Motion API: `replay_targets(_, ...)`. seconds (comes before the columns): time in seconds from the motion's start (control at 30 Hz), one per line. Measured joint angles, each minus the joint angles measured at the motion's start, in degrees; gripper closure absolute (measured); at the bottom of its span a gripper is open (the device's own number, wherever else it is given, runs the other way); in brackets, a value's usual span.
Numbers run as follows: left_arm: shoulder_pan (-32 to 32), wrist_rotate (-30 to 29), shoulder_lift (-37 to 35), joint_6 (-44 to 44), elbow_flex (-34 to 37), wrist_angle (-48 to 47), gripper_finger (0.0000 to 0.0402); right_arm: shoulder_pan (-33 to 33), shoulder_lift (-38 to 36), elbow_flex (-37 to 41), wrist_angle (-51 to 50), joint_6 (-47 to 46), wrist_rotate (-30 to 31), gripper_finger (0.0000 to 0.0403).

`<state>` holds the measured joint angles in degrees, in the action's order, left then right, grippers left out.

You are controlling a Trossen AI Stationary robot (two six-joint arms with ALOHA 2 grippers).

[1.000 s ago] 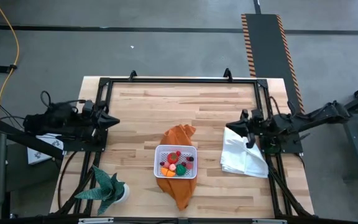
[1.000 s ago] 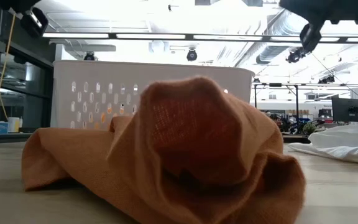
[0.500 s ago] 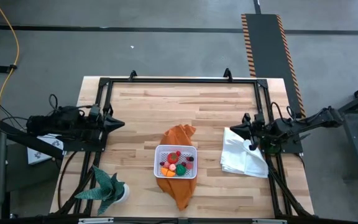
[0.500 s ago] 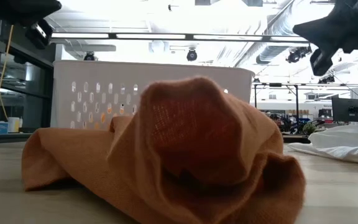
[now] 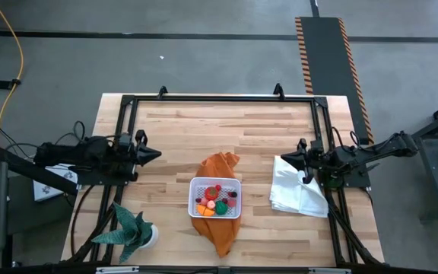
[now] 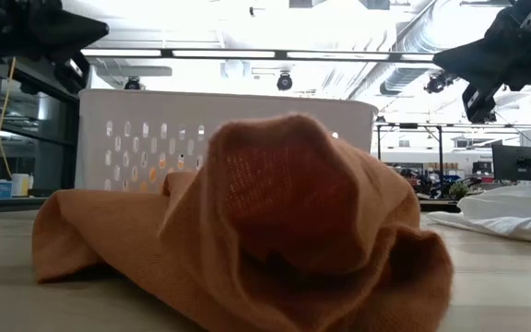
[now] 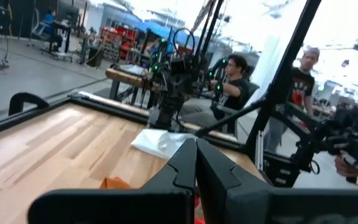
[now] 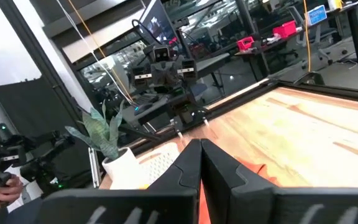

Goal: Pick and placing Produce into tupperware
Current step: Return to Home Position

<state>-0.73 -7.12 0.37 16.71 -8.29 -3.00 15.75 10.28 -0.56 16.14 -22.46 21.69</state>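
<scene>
High view: you can tell the produce pieces apart, though small. Low view: the orange cloth hides from you the lower front of the tupperware; contents unseen.

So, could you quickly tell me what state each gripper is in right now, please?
Left gripper: shut, holding nothing.
Right gripper: shut, holding nothing.

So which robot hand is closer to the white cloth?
The right hand. It is right by the edge of the white cloth, while the left hand is far off on the other side of the orange cloth.
</scene>
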Motion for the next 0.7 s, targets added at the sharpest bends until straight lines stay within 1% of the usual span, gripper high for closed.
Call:
replay_targets(0.27, 0.00, 0.12, -0.04, 0.59, 5.77, 7.44, 0.0402, 0.00, 0.00, 0.02, -1.29, 0.67, 0.01, 0.0403)
replay_targets(0.37, 0.00, 0.21, 0.00, 1.62, 7.80, 7.35, 0.0402, 0.00, 0.00, 0.02, -1.68, 1.72, 0.03, 0.0403)
replay_targets(0.47, 0.00, 0.23, 0.01, 2.21, 7.84, 5.02, 0.0402, -0.02, 0.00, 0.04, -3.16, 3.37, 0.23, 0.0403)
replay_targets(0.7, 0.00, 2.24, 0.01, 0.19, 7.82, 4.72, 0.0401, -0.02, 0.00, 0.04, -7.46, 9.11, 0.57, 0.0403)
